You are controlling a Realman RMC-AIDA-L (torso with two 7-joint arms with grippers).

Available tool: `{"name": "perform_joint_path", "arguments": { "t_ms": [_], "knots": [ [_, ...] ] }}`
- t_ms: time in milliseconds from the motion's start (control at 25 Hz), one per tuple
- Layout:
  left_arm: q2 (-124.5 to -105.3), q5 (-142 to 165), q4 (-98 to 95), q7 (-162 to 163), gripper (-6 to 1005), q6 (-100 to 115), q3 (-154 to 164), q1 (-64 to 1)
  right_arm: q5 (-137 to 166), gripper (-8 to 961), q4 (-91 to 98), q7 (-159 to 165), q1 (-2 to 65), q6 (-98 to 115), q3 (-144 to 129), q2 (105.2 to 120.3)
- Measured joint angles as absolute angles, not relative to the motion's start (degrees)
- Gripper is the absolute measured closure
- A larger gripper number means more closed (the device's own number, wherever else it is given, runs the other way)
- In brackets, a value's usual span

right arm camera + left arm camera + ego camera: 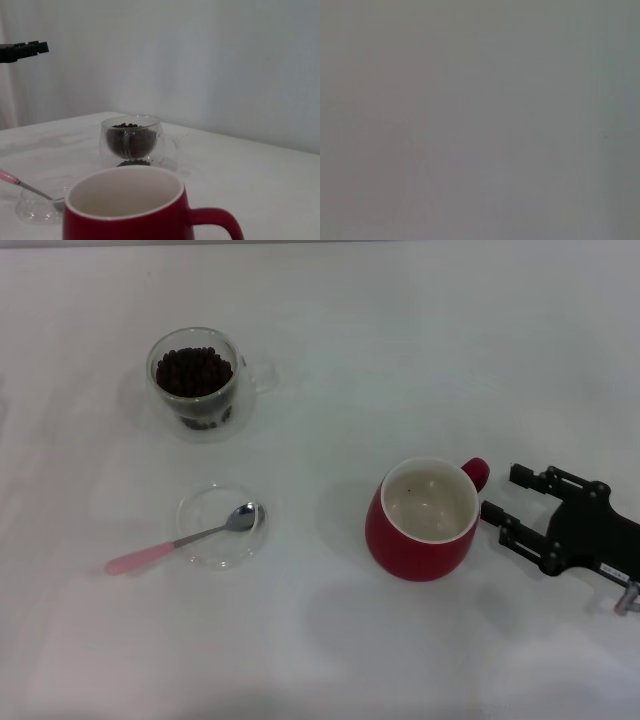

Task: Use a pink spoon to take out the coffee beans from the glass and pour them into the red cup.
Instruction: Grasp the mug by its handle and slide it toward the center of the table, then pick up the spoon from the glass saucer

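Observation:
The glass [195, 380] stands at the far left of the table, filled with dark coffee beans [193, 370]. Nearer to me, the pink spoon [190, 538] lies with its metal bowl in a shallow clear dish [205, 558] and its pink handle sticking out to the left. The red cup [420, 550] sits right of centre, its white inside bare and its handle pointing right. My right gripper [503, 493] is open just right of that handle, holding nothing. In the right wrist view the red cup [125, 220] is close, with the glass [131, 142] and the spoon [20, 182] behind it. My left gripper is out of the head view.
The white table [350, 340] carries only these items. The left wrist view shows just a plain grey surface. A black ridged fingertip [22, 50] shows at the edge of the right wrist view.

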State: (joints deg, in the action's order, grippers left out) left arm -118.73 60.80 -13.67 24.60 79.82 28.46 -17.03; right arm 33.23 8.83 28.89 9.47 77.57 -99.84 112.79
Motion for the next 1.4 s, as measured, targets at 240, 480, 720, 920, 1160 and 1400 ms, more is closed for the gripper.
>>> {"name": "perform_joint_path", "arguments": {
  "t_ms": [240,480,720,920,1160,1400],
  "knots": [
    [-118.74,60.81,-13.71,24.6,405,79.87,28.41,-16.69,32.83,347,7.25,26.95,7.36,82.04,-99.51,112.05],
    [-118.83,60.83,-13.62,24.61,406,80.0,28.47,-16.39,32.54,347,3.72,26.07,5.93,89.26,-98.2,110.58],
    [-119.05,60.8,-11.93,25.1,405,84.14,28.56,-15.63,32.5,348,-1.14,20.74,4.86,101.66,-91.95,109.57],
    [-119.18,60.1,-6.59,25.09,404,90.53,28.33,-15.14,32.5,348,-1.3,19.97,4.54,108.8,-85.46,109.07],
    [-119.56,56.59,3.09,24.52,403,97.89,28.29,-15.05,32.51,348,-0.66,23.57,5.51,112.32,-77.3,108.26],
    [-119.79,54.68,12.44,24.37,401,103.71,28.3,-16.22,32.52,348,-0.09,27.69,6.3,113.95,-71.19,106.75]
  ]
}}
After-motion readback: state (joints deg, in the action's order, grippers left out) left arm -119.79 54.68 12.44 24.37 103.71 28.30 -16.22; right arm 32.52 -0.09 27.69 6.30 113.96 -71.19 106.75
